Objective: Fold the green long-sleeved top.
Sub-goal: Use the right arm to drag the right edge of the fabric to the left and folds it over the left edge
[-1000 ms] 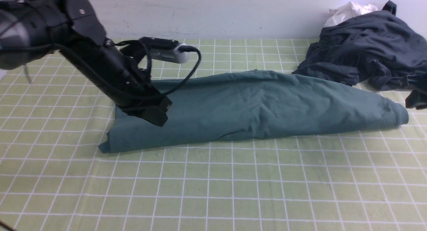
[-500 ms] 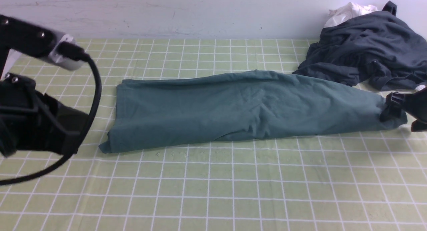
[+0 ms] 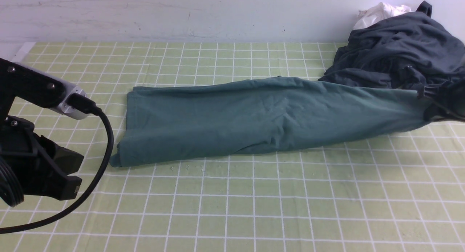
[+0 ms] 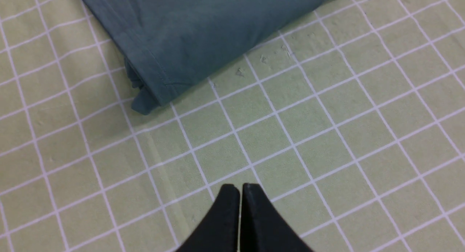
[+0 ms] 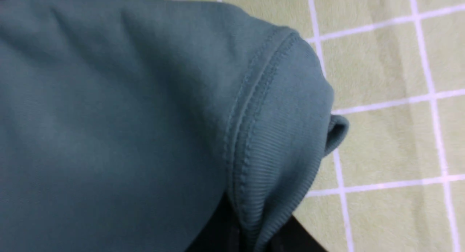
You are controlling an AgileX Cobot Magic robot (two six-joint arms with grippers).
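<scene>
Right pincer (image 3: 426,103) clamps green top (image 3: 261,117) — at its right end.

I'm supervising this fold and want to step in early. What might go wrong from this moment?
1. The right tool seems to grip the green top only at its ribbed edge; the fabric may slip out.
2. The dark clothes pile lies beside the lifted end and may get snagged.
3. The left tool is shut, off the top, so nothing pins that end; the whole top may slide.
</scene>
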